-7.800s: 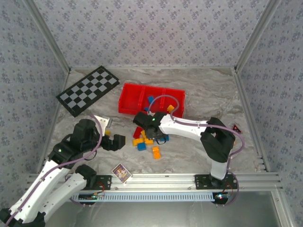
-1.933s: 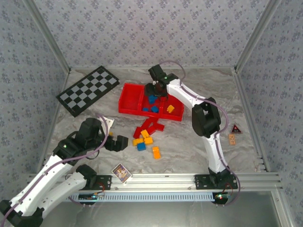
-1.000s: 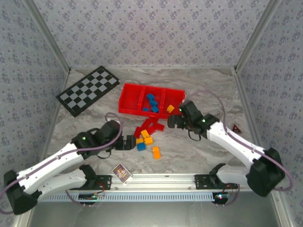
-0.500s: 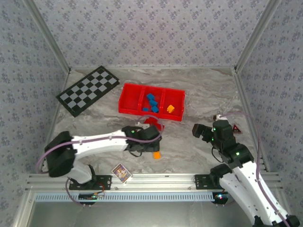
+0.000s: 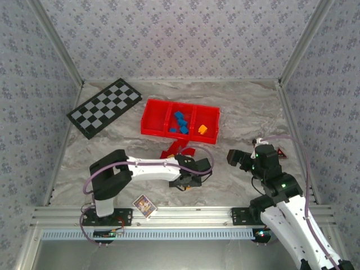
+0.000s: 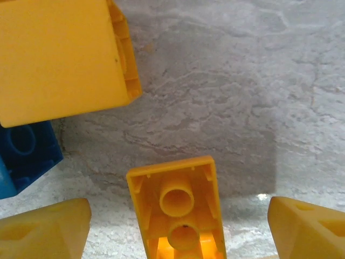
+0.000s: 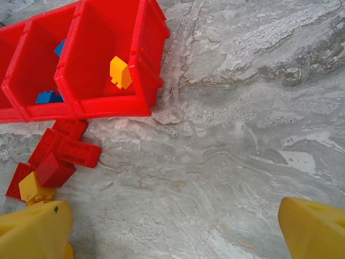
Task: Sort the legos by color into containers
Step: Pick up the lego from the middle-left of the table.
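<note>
Elbow folded, left arm (image 5: 149, 165) lies low, left gripper (image 6: 178, 216) spread astride a yellow lego (image 6: 175, 197)

L hand (image 5: 188, 181) low, fingers spread; R hand (image 5: 232, 157) spread too.

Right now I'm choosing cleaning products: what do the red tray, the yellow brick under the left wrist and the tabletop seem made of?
Red tray: likely smooth moulded plastic, with thin even walls.
Yellow brick: hard plastic, with a hollow underside and moulded tubes.
Tabletop: grey veined marble look, matte; real stone or printed laminate, cannot tell.
</note>
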Controlling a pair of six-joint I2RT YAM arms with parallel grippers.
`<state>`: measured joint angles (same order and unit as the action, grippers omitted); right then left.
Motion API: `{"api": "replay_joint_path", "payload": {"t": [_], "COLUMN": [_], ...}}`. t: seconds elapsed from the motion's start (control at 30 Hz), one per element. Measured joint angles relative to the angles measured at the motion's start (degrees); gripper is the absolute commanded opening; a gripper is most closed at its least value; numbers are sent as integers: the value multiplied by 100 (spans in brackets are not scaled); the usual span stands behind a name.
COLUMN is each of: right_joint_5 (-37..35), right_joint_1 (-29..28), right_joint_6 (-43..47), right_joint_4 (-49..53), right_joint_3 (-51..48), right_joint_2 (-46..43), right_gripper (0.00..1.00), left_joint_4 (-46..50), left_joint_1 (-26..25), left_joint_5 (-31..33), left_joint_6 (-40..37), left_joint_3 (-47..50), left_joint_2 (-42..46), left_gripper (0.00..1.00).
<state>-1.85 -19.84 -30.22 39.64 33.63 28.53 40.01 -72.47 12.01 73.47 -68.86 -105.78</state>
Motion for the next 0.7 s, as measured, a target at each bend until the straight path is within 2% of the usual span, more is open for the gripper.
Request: {"api": "replay_joint_path", "payload": {"t": [0.13,0.3,0.33,0.7], "right_joint_5": [61,127,129,129], "right_joint_1": [0,0,0,11], "right_joint_6": [7,7,7,4], "right_joint_4": [0,2,2,7], "right_joint_3": [0,0,0,0], "right_joint_2": [-2,-26,-35,-96], "right_gripper": [100,100,100,100], "left_joint_4": [-15,-111,-125,-439], "left_joint_1": [-4,-4,-2,-9], "left_joint_5": [94,157,175,328], "left_joint_6": [170,273,295,367], "left_joint_3": [0,0,2,282], "left_joint_2": [-44,-44,-44,-2], "left_gripper": [72,45,42,38]}}
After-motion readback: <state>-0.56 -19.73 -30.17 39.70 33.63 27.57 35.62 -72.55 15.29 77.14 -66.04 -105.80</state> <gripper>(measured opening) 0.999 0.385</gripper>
